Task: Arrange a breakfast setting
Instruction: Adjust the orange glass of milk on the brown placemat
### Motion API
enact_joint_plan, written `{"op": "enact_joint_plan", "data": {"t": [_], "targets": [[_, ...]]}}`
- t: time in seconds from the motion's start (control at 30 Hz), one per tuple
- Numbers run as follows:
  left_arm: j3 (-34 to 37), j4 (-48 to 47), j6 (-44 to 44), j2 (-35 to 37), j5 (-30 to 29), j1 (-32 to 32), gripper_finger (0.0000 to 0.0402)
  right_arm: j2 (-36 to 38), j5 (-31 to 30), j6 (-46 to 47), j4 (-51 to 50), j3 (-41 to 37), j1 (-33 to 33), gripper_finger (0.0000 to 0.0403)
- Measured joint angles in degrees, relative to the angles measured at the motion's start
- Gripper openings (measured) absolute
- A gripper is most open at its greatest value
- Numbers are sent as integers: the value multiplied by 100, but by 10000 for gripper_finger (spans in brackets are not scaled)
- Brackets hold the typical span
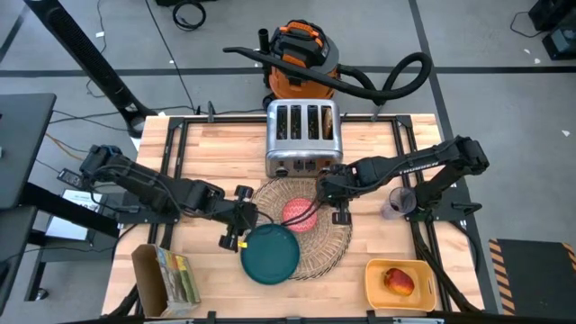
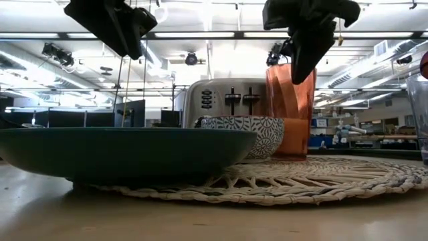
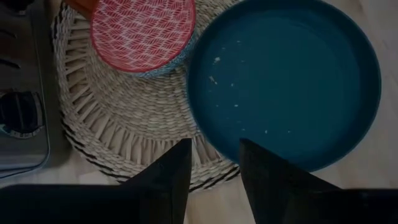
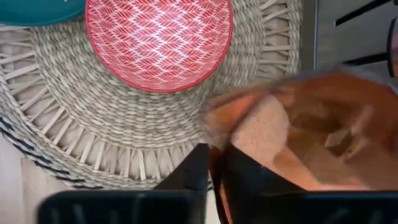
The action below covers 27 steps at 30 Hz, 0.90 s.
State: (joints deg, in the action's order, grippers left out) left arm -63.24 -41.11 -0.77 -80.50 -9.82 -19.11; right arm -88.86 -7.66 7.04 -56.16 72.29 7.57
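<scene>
1. Overhead, the straw placemat (image 1: 301, 229) lies in front of the toaster (image 1: 303, 137), with the pink-red bowl (image 1: 300, 214) sitting on it near the middle.
2. The dark teal plate (image 1: 269, 253) rests half on the placemat's near-left edge and half on the bare table (image 1: 207, 144).
3. The left gripper (image 1: 236, 236) hangs just beside the plate's left rim; its wrist view shows two dark fingers (image 3: 168, 177) a narrow gap apart, above the plate's edge, holding nothing.
4. The right gripper (image 1: 331, 200) is over the placemat's far-right part, close to the bowl.
5. Its wrist view shows the fingers pinched on the rim of the orange cup (image 4: 311, 130), which stands on the placemat beside the bowl.
6. From table height the cup (image 2: 289, 114) stands upright behind the bowl (image 2: 244, 134), with the right gripper coming down onto its rim.
7. The apple (image 1: 399, 282) lies in the yellow tray (image 1: 400, 284) at the table's near-right corner.
8. A clear glass (image 1: 393, 205) stands near the right edge, and a box (image 1: 167, 277) at the near-left.
</scene>
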Motion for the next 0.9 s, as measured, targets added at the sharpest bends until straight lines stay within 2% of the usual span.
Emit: {"op": "enact_joint_plan", "data": {"t": [0.07, 0.13, 0.27, 0.4, 0.9], "targets": [[0, -2, 1, 0, 0, 0, 139, 0, 24, -65, -26, -2, 0, 17], [0, -2, 6, -1, 0, -2, 139, 0, 3, -117, -37, -4, -1, 12], [0, -1, 6, 0, 0, -2, 139, 0, 2, -121, -261, -4, -4, 23], [-1, -1, 1, -1, 0, -1, 139, -1, -83, -125, -416, 52, -16, 13], [-2, 25, 117, -1, -2, 0, 139, -2, -18, -427, -255, 55, -177, 29]]}}
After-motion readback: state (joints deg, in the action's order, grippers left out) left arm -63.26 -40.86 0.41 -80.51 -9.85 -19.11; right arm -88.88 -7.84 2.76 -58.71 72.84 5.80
